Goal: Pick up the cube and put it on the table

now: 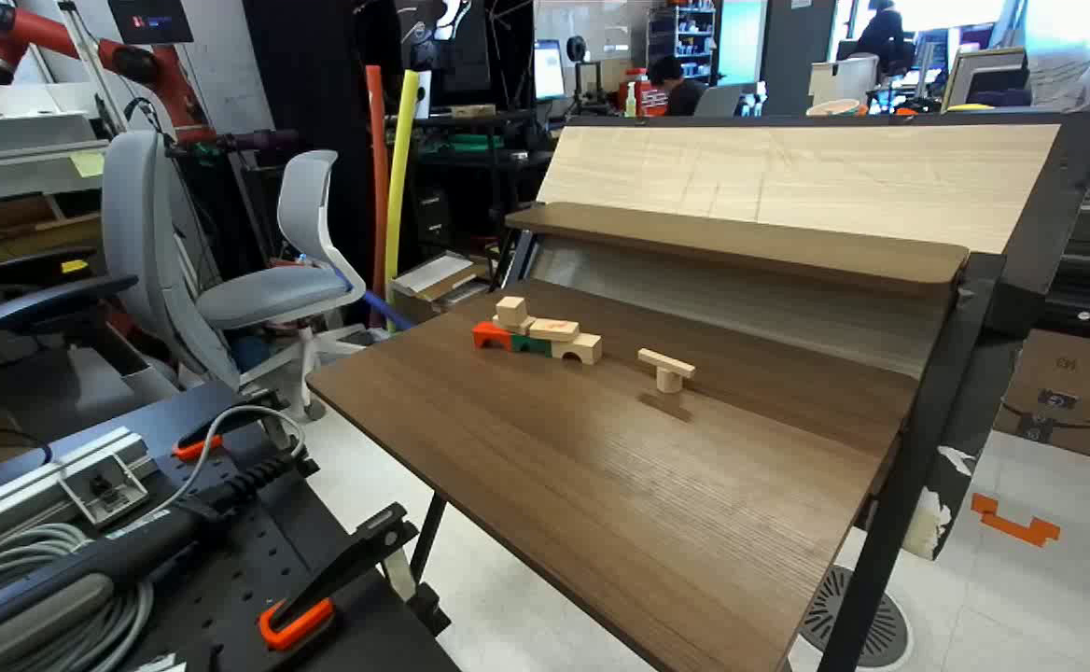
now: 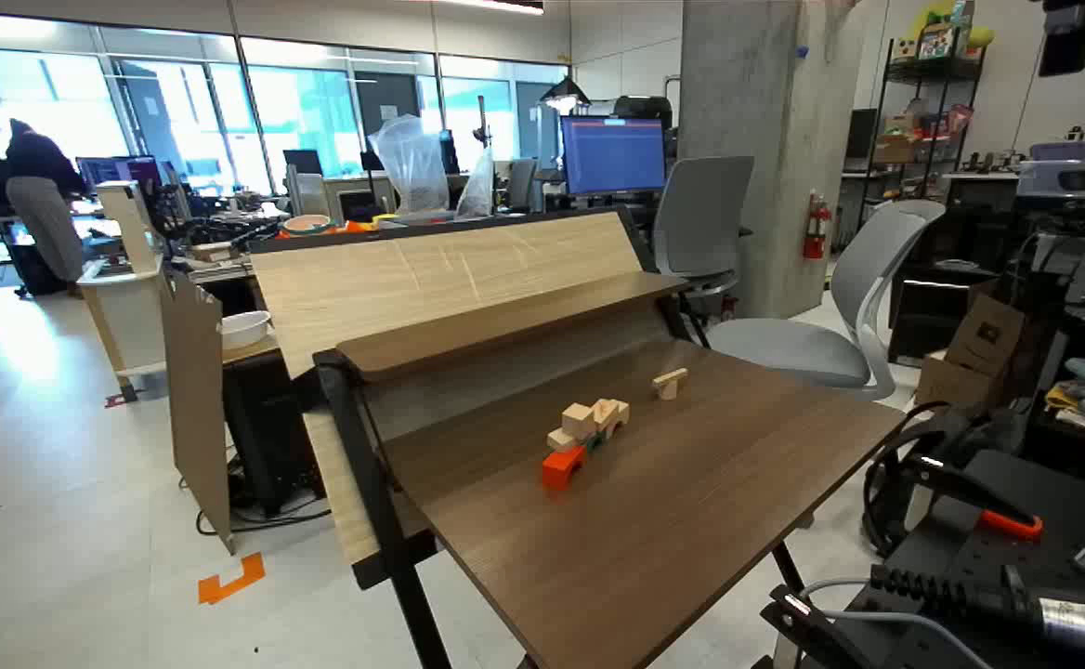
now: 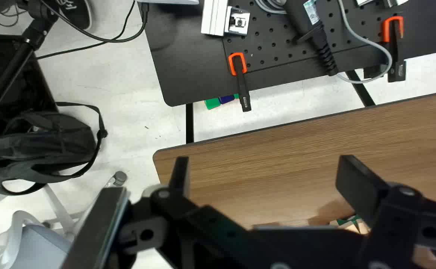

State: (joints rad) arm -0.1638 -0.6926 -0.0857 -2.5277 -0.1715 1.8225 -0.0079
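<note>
A light wooden cube (image 1: 511, 310) sits on top of a small stack of blocks in both exterior views; it also shows there (image 2: 578, 421). Below it are an orange arch block (image 1: 491, 335), a green block (image 1: 531, 346) and natural wood blocks (image 1: 577, 348). The stack stands on the dark brown table (image 1: 620, 467). My gripper (image 3: 265, 160) is open and empty, with its fingers wide apart above the table in the wrist view. There, only a bit of the stack (image 3: 348, 224) shows beside the right finger; the cube cannot be made out. The gripper is out of the first exterior view, but its fingers show at the top right corner of the second.
A flat block on a short post (image 1: 668, 371) stands apart from the stack on the table. A raised brown shelf (image 1: 741, 238) and a tilted tan board (image 1: 788, 177) rise along the back edge. A black bench (image 3: 192, 63) with clamps and cables stands beyond the front edge.
</note>
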